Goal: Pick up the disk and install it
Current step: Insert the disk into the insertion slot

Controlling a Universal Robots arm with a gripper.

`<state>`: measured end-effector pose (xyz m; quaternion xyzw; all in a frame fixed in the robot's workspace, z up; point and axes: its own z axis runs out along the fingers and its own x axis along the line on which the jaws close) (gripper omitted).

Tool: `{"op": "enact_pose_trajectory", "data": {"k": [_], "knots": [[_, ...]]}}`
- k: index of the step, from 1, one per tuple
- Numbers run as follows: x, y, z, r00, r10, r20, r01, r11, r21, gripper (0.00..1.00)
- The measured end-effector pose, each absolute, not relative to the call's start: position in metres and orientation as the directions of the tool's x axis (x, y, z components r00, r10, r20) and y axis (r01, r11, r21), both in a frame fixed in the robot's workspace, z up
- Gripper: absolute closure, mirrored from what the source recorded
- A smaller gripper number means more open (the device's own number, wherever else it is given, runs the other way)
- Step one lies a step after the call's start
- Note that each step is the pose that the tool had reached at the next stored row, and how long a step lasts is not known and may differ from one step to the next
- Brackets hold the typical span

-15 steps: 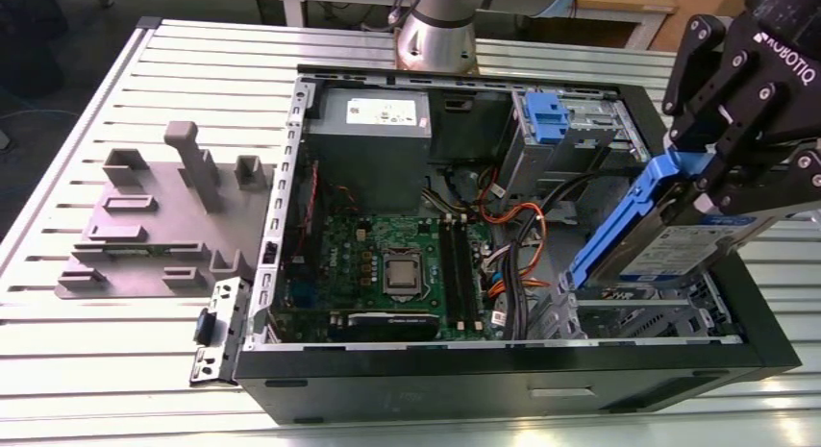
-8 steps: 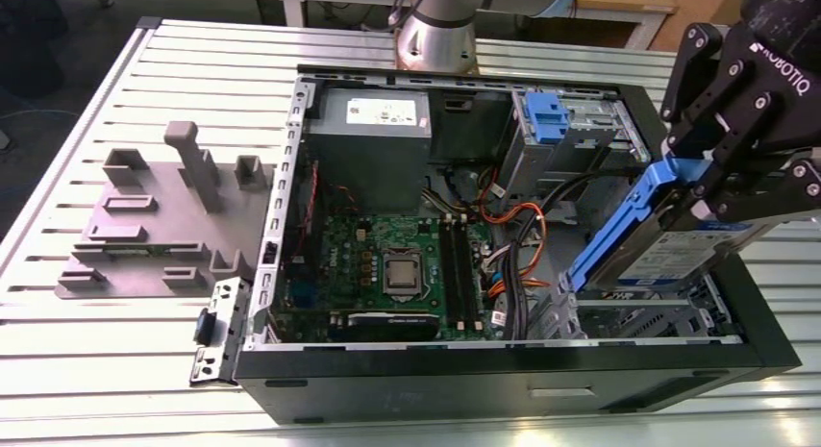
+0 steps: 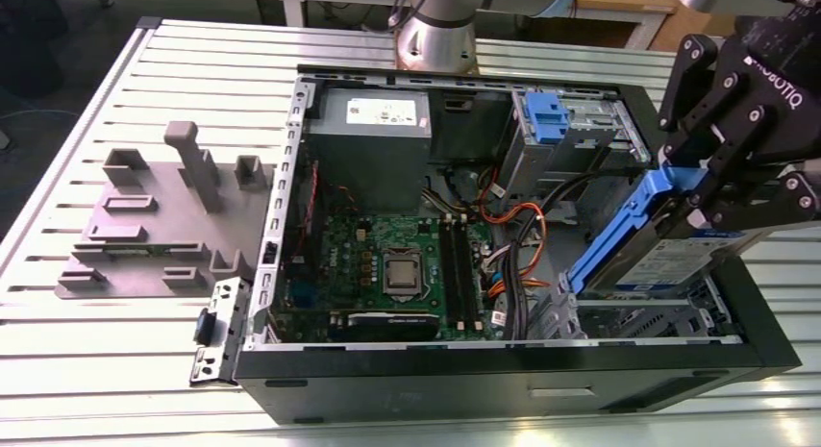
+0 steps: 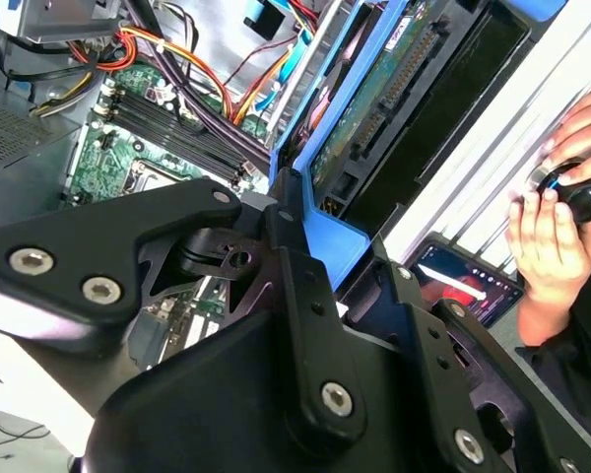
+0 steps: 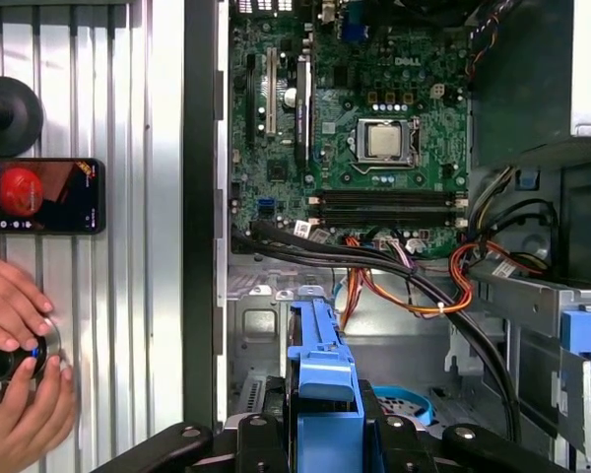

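Looked like a robotics workshop.
Held an opened computer case [image 3: 513,382] atop a slatted metal table [image 3: 115,370], grey fixture [image 3: 148,231] beside the case.

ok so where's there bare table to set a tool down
In the exterior view, bare ribbed table lies between the grey fixture plate and the near edge, and in a strip beyond the plate. Crowded: inside the computer case, with cables and the gripper holding the disk at the corner bay; beside the case, a phone and a person's hands.
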<state>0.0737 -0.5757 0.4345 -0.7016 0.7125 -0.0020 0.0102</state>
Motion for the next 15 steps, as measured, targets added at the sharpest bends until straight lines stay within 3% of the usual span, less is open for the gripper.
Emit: {"op": "enact_pose_trajectory", "data": {"k": [15], "knots": [[0.075,-0.578,0.42,-0.017,-1.0,-0.012,-1.0,0.017,-0.017,0.64]]}}
